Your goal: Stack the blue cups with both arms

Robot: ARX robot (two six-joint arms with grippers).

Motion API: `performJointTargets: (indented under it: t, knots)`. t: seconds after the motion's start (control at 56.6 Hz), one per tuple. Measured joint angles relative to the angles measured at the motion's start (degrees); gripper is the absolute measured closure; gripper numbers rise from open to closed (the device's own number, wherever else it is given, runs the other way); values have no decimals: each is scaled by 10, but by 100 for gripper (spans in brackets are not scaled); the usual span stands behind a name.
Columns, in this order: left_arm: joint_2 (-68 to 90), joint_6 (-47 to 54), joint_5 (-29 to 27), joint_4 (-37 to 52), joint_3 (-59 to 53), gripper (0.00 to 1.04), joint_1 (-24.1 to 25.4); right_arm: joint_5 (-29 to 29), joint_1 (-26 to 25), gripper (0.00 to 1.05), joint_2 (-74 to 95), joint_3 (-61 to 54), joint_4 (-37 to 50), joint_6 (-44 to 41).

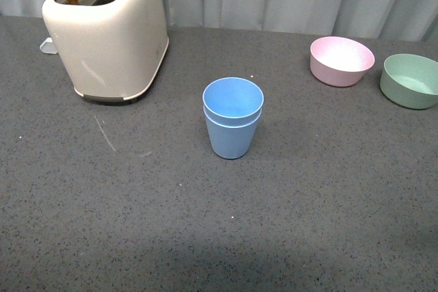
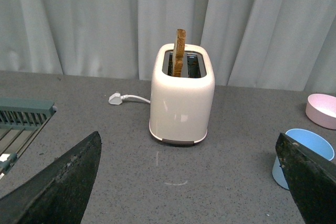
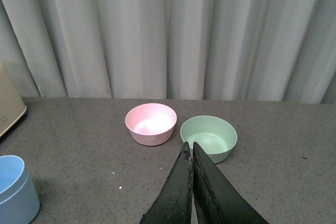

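Note:
The two light blue cups (image 1: 233,117) stand nested, one inside the other, upright in the middle of the grey table. No arm shows in the front view. In the left wrist view my left gripper (image 2: 189,182) is open and empty, its black fingers (image 2: 63,182) spread wide; the stacked cups (image 2: 302,156) stand apart from it, partly hidden behind one finger. In the right wrist view my right gripper (image 3: 190,148) is shut on nothing, with the cups (image 3: 16,190) off to its side.
A cream toaster (image 1: 106,32) with a slice of bread stands at the back left, its white plug (image 2: 115,98) behind it. A pink bowl (image 1: 341,60) and a green bowl (image 1: 410,80) sit at the back right. A grey-green rack (image 2: 21,116) lies near the left gripper.

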Motion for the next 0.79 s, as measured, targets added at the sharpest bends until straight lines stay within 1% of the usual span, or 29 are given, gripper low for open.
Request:
performJointTargets:
  t: [0.565, 0.794]
  knots:
    - [0, 0, 0, 0, 0, 7, 0, -2, 0, 104, -241, -16, -216, 0]
    - [0, 0, 0, 0, 0, 7, 0, -2, 0, 104, -300, -16, -273, 0]
